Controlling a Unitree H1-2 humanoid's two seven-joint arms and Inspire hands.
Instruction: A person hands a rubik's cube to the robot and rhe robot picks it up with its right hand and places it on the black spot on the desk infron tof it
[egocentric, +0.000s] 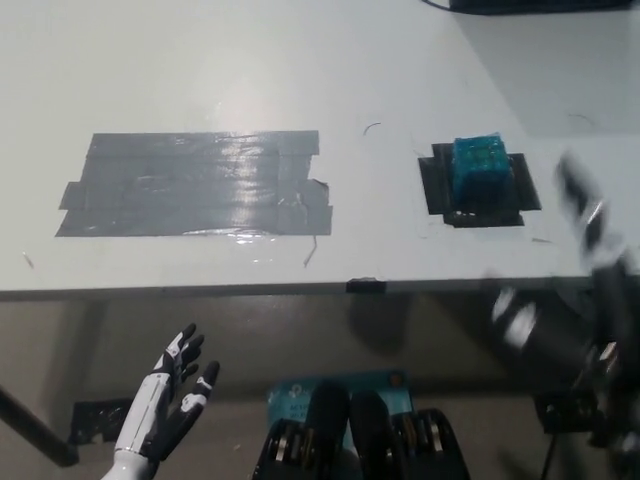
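- The left robot hand (168, 400) hangs low at the lower left, below the front edge of the bench and well apart from everything on it; its white-and-black fingers (186, 347) are spread wide and it holds nothing.
- The bench (200, 60) is a pale grey-white surface that fills the upper part of the view, with soft glare across its middle and a straight front edge running left to right.
- A broad patch of grey tape (195, 197), made of overlapping strips, lies flat on the left half of the bench; it shines under the light, and its right end is ragged.
- A small dark clip (366, 286) sits on the front edge of the bench, about midway along.
- Below the bench the floor (60, 340) is dim and brownish.
- The black spot (438, 190) is a square dark patch on the right part of the bench, well apart from the tape.
- The cube (480, 166), blue-green, rests on the black spot, towards its rear half, with the dark patch showing around its left, front and right.
- The right robot hand (585, 215) is a motion-blurred black shape at the right edge, off the cube and apart from it; I cannot tell whether its fingers are spread or closed.
- A dark object (540, 4) shows at the top right edge of the bench.
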